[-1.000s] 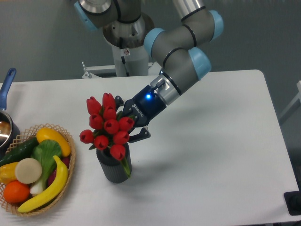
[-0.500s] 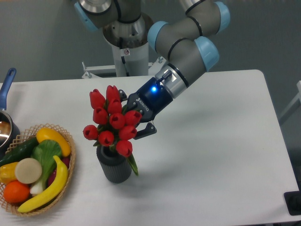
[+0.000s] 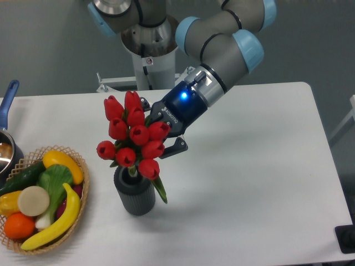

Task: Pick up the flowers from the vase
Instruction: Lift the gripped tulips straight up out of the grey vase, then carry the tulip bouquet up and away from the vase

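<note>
The flowers (image 3: 133,136), a bunch of red tulip buds with green leaves, stand over the vase (image 3: 133,192), a short dark grey ribbed cylinder near the table's front left. The bunch sits high, with its stems still reaching into the vase's mouth. My gripper (image 3: 157,128) comes in from the right, behind the buds, and is shut on the flowers. Its fingertips are mostly hidden by the buds; one dark finger (image 3: 176,146) shows at the right of the bunch.
A wicker basket (image 3: 77,200) of colourful fruit and vegetables sits at the front left, close to the vase. A blue-handled metal pot (image 3: 6,111) is at the left edge. The arm's base column (image 3: 150,61) stands behind the table.
The gripper has risen with the flowers, so the bunch now sits higher above the vase's mouth. The arm's elbow has moved up and slightly right.
</note>
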Controlling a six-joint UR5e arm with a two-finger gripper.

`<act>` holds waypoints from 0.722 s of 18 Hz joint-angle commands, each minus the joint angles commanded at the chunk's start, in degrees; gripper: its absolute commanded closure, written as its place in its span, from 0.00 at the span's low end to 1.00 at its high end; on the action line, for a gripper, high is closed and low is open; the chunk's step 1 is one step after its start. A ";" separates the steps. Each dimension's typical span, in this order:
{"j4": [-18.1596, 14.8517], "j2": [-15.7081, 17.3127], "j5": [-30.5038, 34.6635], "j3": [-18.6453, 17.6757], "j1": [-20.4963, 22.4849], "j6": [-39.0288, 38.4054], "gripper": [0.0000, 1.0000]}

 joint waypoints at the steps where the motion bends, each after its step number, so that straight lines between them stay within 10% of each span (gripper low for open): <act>1: -0.09 0.17 0.00 0.61 0.00 -0.26 0.56; 13: -0.09 1.67 0.26 8.09 2.89 -9.50 0.57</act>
